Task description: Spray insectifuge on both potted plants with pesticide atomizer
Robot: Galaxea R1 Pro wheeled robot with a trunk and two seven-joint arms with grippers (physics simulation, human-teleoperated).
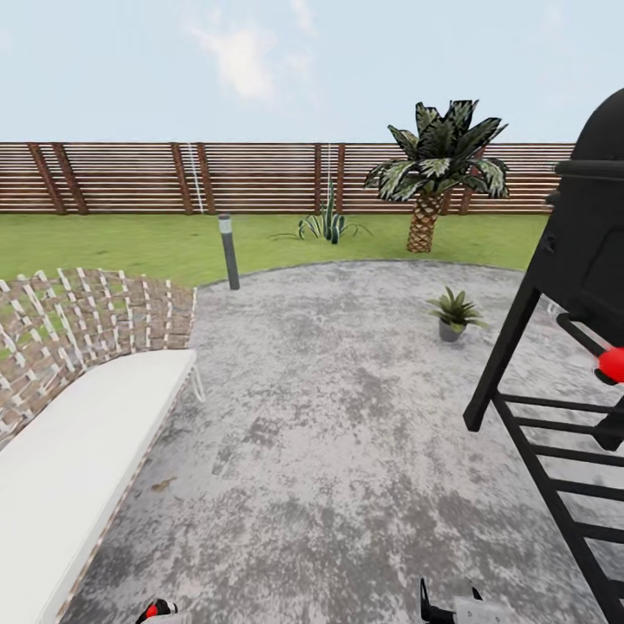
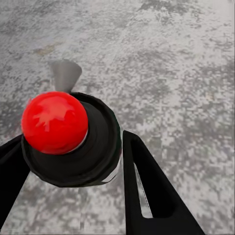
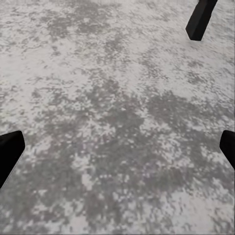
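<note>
Pesticide atomizer (image 2: 73, 139) sits clamped in the left claw (image 2: 73, 196), seen from above in the left wrist view: a black round sprayer head with a red ball marker over it and a grey nozzle pointing away, the black fingers (image 2: 147, 186) pressed against its sides. No writing or label can be read on it. The right claw (image 3: 117, 152) is spread wide and holds nothing, its dark fingertips (image 3: 10, 152) at the far edges of the right wrist view over bare grey stone patio (image 1: 329, 451). One potted plant (image 1: 454, 314) stands on the patio further ahead, to the right of centre. A black grill (image 1: 572, 286) on slatted legs stands close on the right, and a woven chair (image 1: 78, 381) with a white cushion lies on the left. Beyond are a short lamp post (image 1: 229, 251), lawn (image 1: 130, 243), a palm (image 1: 433, 173) and the wooden fence (image 1: 173, 178).
</note>
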